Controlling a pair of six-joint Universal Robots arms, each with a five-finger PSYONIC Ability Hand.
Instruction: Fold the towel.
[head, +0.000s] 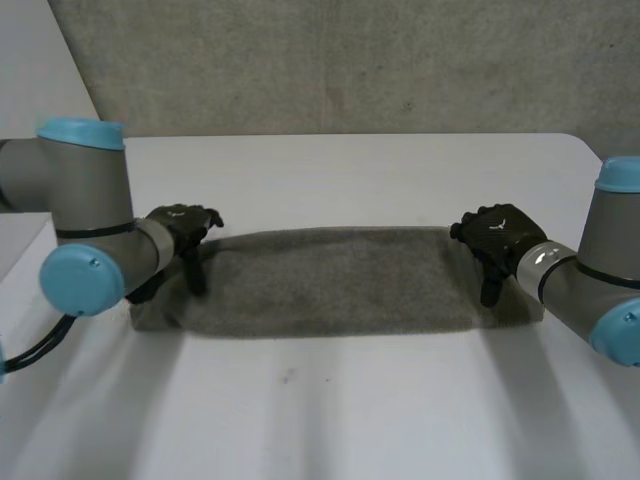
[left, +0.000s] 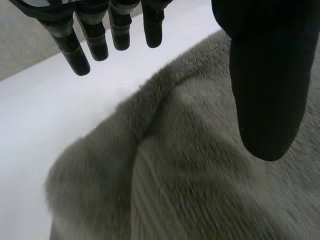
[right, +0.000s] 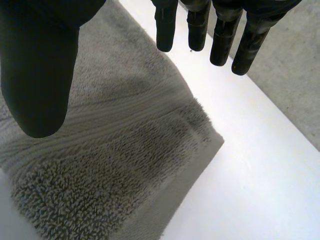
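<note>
A grey towel (head: 330, 282) lies folded into a long strip across the middle of the white table (head: 330, 400). My left hand (head: 185, 235) hovers over the strip's left end, open, fingers (left: 95, 35) straight and thumb (left: 270, 90) apart, nothing between them. Below it the towel's corner (left: 165, 170) shows a raised fold. My right hand (head: 497, 240) hangs over the right end, open too, fingers (right: 210, 30) straight above the towel's layered corner (right: 125, 165), thumb (right: 40, 75) spread wide. Neither hand holds cloth.
Bare white table surrounds the towel, with wide room in front (head: 300, 420) and behind (head: 340, 180). A grey wall (head: 350, 60) rises behind the table's far edge. Both grey arms (head: 85, 240) reach in from the sides.
</note>
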